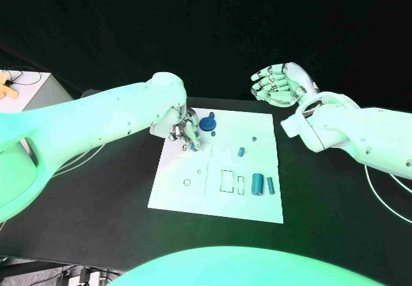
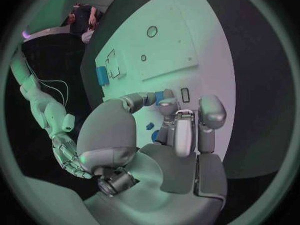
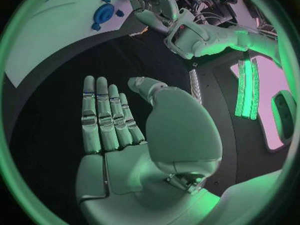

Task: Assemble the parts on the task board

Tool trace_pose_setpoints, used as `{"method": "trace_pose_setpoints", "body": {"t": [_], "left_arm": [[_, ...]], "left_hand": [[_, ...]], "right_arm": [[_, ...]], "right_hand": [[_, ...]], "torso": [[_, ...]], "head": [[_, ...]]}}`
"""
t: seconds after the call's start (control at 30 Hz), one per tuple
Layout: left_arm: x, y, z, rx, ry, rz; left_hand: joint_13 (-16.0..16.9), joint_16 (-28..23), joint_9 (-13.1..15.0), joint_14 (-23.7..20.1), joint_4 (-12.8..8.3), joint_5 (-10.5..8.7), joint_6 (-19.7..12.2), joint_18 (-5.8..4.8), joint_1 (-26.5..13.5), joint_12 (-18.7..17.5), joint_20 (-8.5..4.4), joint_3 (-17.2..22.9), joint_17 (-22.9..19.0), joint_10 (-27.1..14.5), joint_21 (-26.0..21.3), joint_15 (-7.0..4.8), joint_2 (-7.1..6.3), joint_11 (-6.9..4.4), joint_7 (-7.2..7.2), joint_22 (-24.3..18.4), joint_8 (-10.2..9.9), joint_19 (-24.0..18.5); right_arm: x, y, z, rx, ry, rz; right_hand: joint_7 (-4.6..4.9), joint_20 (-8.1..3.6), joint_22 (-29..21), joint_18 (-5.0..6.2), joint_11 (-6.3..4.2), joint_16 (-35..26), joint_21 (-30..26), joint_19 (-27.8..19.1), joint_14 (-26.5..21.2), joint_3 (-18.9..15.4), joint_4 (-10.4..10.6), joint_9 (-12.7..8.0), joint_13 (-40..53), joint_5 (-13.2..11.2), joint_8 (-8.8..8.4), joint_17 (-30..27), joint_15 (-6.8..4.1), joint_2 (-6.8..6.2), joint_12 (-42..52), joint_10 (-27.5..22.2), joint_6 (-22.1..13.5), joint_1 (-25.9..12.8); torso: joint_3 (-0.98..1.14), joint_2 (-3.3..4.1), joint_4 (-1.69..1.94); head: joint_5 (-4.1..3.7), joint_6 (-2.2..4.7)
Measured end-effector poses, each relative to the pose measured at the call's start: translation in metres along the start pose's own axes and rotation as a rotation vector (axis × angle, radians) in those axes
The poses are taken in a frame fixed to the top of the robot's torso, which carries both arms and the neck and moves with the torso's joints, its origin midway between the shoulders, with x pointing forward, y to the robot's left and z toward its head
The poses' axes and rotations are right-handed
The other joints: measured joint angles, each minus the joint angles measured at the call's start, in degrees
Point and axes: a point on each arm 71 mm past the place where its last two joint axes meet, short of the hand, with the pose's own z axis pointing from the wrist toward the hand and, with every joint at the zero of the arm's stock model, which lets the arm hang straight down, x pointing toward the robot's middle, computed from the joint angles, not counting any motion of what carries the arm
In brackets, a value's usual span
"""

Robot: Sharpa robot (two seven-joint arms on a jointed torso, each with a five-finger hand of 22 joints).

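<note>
The left hand [image 1: 184, 130] is down on the far left part of the board [image 1: 176, 199], its fingers [image 2: 182, 135] bunched over the surface just beside the round blue part [image 1: 208, 124]; whether they pinch a small piece I cannot tell. The small peg [image 1: 242, 151] lies near it toward the board's middle, and the two cylinders [image 1: 262, 184] lie on their sides at the near right. The right hand [image 1: 279, 82] hangs off the board's far right corner, fingers [image 3: 103, 117] straight and holding nothing, so the left is much nearer.

Left robot hand [image 1: 186, 131] low, fingers curled downward; right robot hand [image 1: 279, 83] raised, flat, fingers straight.
</note>
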Motion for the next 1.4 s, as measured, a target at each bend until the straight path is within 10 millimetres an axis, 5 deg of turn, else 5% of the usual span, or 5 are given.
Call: {"method": "trace_pose_setpoints", "body": {"t": [1.4], "left_arm": [[-0.0004, 0.0026, 0.0027, -0.004, 0.008, -0.007]], "left_hand": [[0.0, 0.0, 0.1, 0.0, -0.2, 0.01, 0.5, 0.0, 0.0, 0.0, 0.0, -0.2, 0.0, 0.0, 0.0, 0.0, -0.01, 0.04, -0.07, 0.1, -0.2, 0.0]], "right_arm": [[0.0006, -0.0002, 0.0002, 0.0, 0.001, 0.002]], "right_hand": [[0.0, 0.2, -1.1, -0.01, 0.14, -0.7, -0.6, 0.2, 0.0, 0.2, -0.4, -0.2, -0.4, 0.7, 0.0, -0.6, 0.0, 0.0, 0.0, 0.2, 0.0, 0.0]], "torso": [[0.05, -0.01, -0.01]], "head": [[-0.04, -0.41]]}}
